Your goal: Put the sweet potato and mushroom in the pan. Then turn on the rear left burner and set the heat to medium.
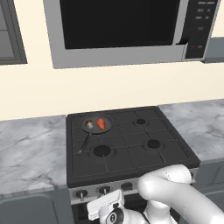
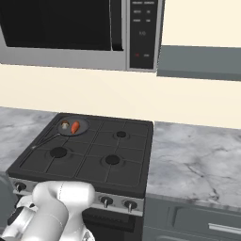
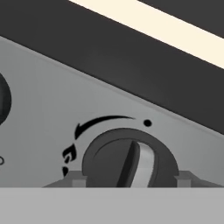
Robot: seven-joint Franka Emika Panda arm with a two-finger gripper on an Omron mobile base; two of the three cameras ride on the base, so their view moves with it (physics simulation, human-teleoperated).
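The dark pan (image 1: 106, 129) sits on the stove's rear left burner, its long handle pointing toward the front left. Inside it lie the orange sweet potato (image 1: 101, 124) and the small brown-capped mushroom (image 1: 89, 124). The right base view shows the same pan (image 2: 83, 125), sweet potato (image 2: 75, 126) and mushroom (image 2: 64, 125). My arm is folded low in front of the stove's knob panel. In the hand view my gripper (image 3: 131, 180) is close to a round dark stove knob (image 3: 130, 162), one fingertip to each side of it. The knob's ridge stands nearly upright, tilted slightly right.
A row of knobs (image 1: 104, 190) runs along the stove's front panel. Another knob (image 3: 3, 100) shows at the left edge of the hand view. A microwave (image 1: 122, 26) hangs above the stove. Grey marble counters (image 1: 30, 148) flank it on both sides.
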